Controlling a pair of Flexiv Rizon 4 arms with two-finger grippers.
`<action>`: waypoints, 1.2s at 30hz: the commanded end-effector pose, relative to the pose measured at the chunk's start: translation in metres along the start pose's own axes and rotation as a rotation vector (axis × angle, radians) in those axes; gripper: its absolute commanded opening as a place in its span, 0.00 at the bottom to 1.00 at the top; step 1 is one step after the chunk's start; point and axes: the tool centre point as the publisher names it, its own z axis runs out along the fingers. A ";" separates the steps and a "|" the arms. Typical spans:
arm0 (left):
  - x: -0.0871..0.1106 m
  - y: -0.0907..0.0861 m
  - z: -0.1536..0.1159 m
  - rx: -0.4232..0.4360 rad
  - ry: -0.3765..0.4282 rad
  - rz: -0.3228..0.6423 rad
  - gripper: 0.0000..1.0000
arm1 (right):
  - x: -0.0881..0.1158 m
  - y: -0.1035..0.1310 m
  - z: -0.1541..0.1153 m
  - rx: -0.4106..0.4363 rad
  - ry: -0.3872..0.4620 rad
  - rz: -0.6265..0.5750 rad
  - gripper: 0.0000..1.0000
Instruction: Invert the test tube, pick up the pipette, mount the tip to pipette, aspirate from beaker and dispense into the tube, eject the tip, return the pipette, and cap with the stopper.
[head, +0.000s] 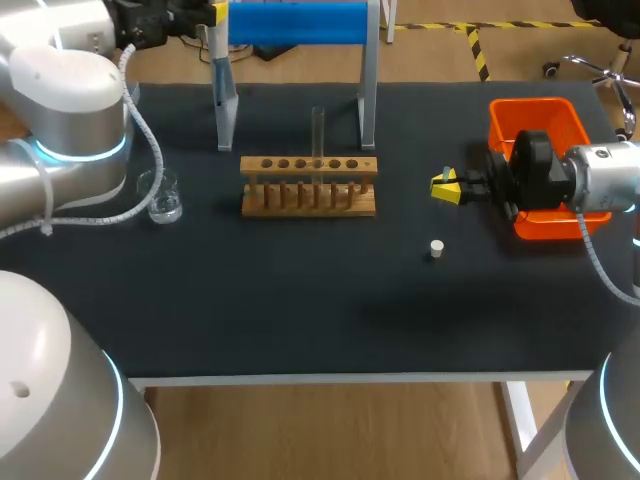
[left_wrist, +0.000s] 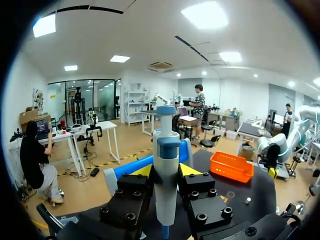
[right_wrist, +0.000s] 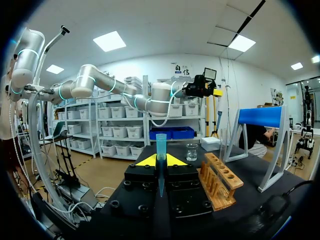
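**A:** Where is the pipette?

**B:** It is in the left gripper (left_wrist: 166, 172), at the far left of the table beside the left post of the blue stand (head: 295, 22). Both yellow-tipped fingers press on the white and blue body of the pipette (left_wrist: 166, 150) from two sides. It stands upright between them.

**A:** And the other arm?

**B:** The right gripper (head: 445, 187) is over the right part of the black mat (head: 300, 290), just left of the orange bin (head: 535, 115), and points left. Its fingers pinch a teal pipette tip (right_wrist: 160, 147), whose wide end shows past the fingertips. The pipette tip and the pipette are well apart.

**A:** What about the test tube?

**B:** The test tube (head: 318, 130) stands upright in the wooden rack (head: 310, 190), which is mid-table and just nearer than the blue stand. It sits in a hole right of the rack's middle.

**A:** And the beaker and stopper?

**B:** The glass beaker (head: 165, 197) stands on the mat left of the rack, apart from it and close to the left arm's elbow. The small white stopper (head: 436, 247) rests alone on the mat. It is nearer than the right gripper and to the right of the rack, touching nothing.
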 end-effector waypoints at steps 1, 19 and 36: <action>0.007 -0.005 -0.013 0.014 0.073 0.028 0.00 | 0.000 0.000 -0.001 0.001 0.002 0.000 0.00; 0.069 -0.029 -0.071 0.062 0.377 0.088 0.00 | 0.000 0.000 -0.001 0.001 0.002 0.000 0.00; 0.157 -0.038 -0.079 0.117 0.532 0.063 0.00 | 0.000 0.000 -0.001 0.001 0.002 0.000 0.00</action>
